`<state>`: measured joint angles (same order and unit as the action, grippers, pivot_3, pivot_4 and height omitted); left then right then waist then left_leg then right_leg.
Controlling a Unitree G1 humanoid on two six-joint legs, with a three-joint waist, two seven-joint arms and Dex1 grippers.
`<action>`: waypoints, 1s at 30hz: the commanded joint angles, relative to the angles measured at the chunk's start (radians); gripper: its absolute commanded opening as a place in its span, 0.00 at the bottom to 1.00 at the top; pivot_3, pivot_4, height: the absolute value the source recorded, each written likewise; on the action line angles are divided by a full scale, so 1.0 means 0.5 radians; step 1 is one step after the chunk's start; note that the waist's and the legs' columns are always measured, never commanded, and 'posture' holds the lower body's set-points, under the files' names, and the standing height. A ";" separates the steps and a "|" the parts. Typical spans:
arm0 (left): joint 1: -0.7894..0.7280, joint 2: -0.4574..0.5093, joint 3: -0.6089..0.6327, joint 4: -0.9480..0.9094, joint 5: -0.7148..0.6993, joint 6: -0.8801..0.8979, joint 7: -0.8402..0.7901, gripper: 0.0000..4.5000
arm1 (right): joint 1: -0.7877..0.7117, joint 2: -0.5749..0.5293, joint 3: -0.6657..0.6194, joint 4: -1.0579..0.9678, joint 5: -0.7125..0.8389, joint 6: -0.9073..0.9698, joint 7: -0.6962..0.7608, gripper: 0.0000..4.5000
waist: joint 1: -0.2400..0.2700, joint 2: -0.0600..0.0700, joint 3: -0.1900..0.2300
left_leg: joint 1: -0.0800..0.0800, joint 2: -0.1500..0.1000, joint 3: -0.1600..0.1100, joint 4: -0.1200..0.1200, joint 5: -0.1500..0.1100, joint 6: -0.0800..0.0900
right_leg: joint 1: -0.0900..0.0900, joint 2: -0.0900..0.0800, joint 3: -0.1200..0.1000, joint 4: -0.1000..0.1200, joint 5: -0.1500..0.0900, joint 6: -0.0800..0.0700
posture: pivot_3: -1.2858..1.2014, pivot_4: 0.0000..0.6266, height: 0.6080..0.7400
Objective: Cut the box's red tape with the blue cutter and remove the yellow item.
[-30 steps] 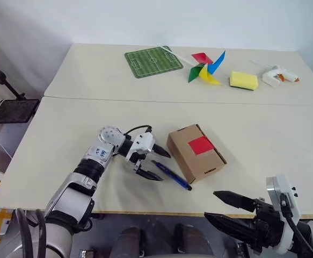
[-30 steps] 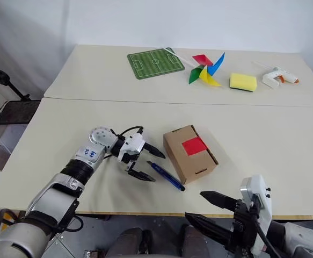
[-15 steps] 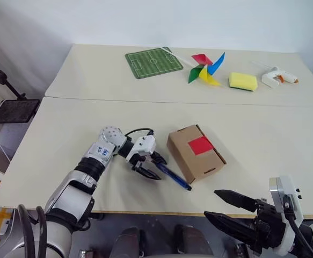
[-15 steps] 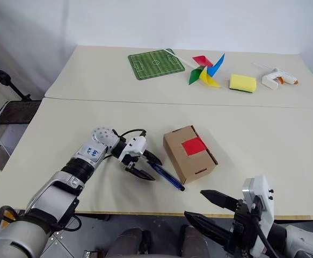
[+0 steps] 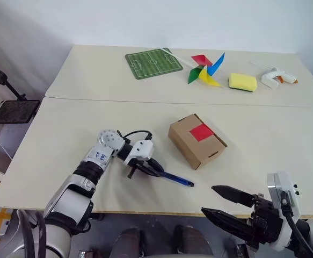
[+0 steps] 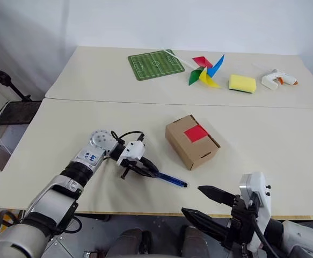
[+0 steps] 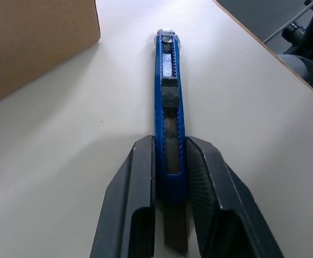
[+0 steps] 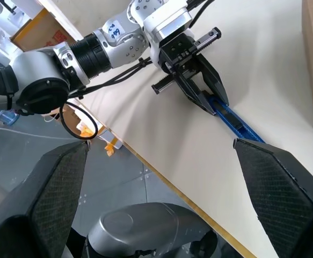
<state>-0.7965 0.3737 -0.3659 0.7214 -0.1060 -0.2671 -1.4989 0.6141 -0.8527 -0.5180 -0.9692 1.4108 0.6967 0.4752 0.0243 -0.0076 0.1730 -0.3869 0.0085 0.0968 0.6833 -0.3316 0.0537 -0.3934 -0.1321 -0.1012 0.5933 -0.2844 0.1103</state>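
Two black fingers (image 7: 140, 183) of left gripper (image 7: 169, 180) clamped on slim blue cutter (image 7: 168, 97), clearest from left wrist; centre frame, brown cardboard box (image 5: 196, 141) with red tape (image 5: 201, 132); right gripper (image 5: 228, 207) spread wide, lower right.

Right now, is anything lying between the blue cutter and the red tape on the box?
Nothing visible. The left gripper has its jaws closed on the blue cutter, and only bare table lies between it and the box with its red tape.
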 commanded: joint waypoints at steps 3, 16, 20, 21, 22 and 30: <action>0.170 0.001 0.137 -0.173 -0.081 -0.237 0.035 0.17 | 0.022 -0.057 0.001 0.001 0.235 -0.010 -0.106 1.00 | 0.001 0.000 0.000 | 0.000 0.000 -0.001 0.000 0.000 0.000 | 0.000 -0.001 0.000 0.000 0.000 0.000 | 0.52 0.24 1.00; 0.441 0.005 0.359 -0.877 -0.339 -0.647 0.223 0.17 | -0.391 -0.329 0.306 0.487 1.123 -0.062 -0.872 1.00 | 0.002 -0.001 0.002 | -0.001 -0.001 -0.004 0.000 0.003 -0.002 | 0.003 -0.003 -0.004 -0.003 0.000 0.000 | 0.52 0.24 1.00; 0.460 0.008 0.336 -0.892 -0.328 -0.640 0.251 0.17 | -0.556 -0.362 0.389 0.558 1.123 0.016 -0.865 1.00 | 0.005 -0.001 0.002 | -0.002 -0.002 -0.003 0.000 0.004 0.000 | 0.003 -0.002 -0.005 -0.002 0.000 0.000 | 0.52 0.24 1.00; 0.463 0.006 0.328 -0.893 -0.319 -0.647 0.261 0.17 | -0.602 -0.369 0.420 0.579 1.123 0.041 -0.864 1.00 | 0.005 -0.001 0.002 | -0.002 -0.002 -0.003 0.001 0.004 0.000 | 0.003 -0.002 -0.005 -0.003 0.000 0.001 | 0.52 0.24 1.00; 0.467 0.003 0.321 -0.894 -0.312 -0.648 0.272 0.17 | -0.656 -0.372 0.463 0.598 1.123 0.065 -0.865 1.00 | 0.005 -0.001 0.002 | -0.003 -0.002 -0.003 0.001 0.004 0.000 | 0.003 -0.002 -0.005 -0.003 0.000 0.001 | 0.52 0.24 1.00; 0.467 0.004 0.277 -0.887 -0.281 -0.660 0.315 0.17 | -0.907 -0.389 0.660 0.630 1.123 0.203 -0.875 1.00 | 0.004 -0.001 0.002 | -0.004 -0.002 -0.005 0.001 0.004 0.000 | 0.003 -0.002 -0.006 -0.003 0.000 0.001 | 0.52 0.24 1.00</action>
<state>-0.5655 0.3741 -0.2173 0.3093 -0.2474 -0.5829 -1.3540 0.1761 -1.0379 -0.1909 -0.6421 1.9535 0.7900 0.0357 0.0263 -0.0083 0.1741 -0.3891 0.0075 0.0943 0.6837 -0.3297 0.0540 -0.3921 -0.1334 -0.1043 0.5920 -0.2842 0.1106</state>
